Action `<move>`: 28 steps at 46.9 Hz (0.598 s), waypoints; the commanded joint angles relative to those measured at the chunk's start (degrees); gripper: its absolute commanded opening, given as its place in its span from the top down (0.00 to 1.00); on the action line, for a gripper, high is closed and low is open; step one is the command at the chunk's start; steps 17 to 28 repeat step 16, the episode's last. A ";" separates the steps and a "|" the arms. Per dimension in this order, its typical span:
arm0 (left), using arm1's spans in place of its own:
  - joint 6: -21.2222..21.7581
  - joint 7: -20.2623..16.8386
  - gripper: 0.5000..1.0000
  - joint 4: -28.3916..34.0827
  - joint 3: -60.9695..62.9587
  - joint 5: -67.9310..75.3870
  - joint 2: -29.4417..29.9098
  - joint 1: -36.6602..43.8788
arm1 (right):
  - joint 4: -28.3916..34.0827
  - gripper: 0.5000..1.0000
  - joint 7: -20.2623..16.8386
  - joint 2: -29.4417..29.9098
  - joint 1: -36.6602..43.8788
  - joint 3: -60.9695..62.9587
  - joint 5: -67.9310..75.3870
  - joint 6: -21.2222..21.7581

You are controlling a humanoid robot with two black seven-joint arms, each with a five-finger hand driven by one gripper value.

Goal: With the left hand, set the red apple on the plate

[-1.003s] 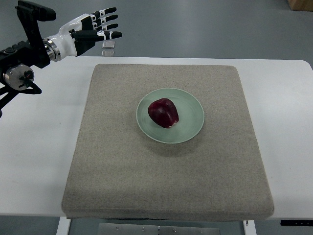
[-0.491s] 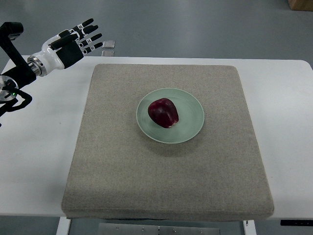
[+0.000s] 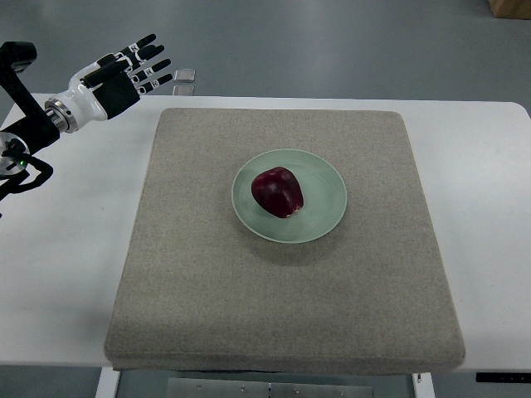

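A dark red apple (image 3: 278, 191) rests on the pale green plate (image 3: 325, 203), slightly left of the plate's middle. The plate sits in the centre of a grey felt mat (image 3: 282, 282). My left hand (image 3: 124, 70) hovers over the table's far left corner, well away from the plate, fingers spread and holding nothing. Its black and white arm comes in from the left edge. The right arm does not show.
The mat covers most of a white table (image 3: 66, 249), with bare strips at the left and right. A small grey object (image 3: 184, 75) lies on the floor beyond the far edge. A brown box corner (image 3: 510, 7) shows at top right.
The left hand has drawn back to the left and slightly toward me over the second, its fingers staying spread. The apple and plate have not moved.
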 commanded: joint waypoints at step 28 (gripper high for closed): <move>0.00 -0.08 0.01 -0.09 0.01 0.13 0.26 0.22 | 0.69 0.07 -0.09 0.00 -0.04 0.00 -0.02 0.16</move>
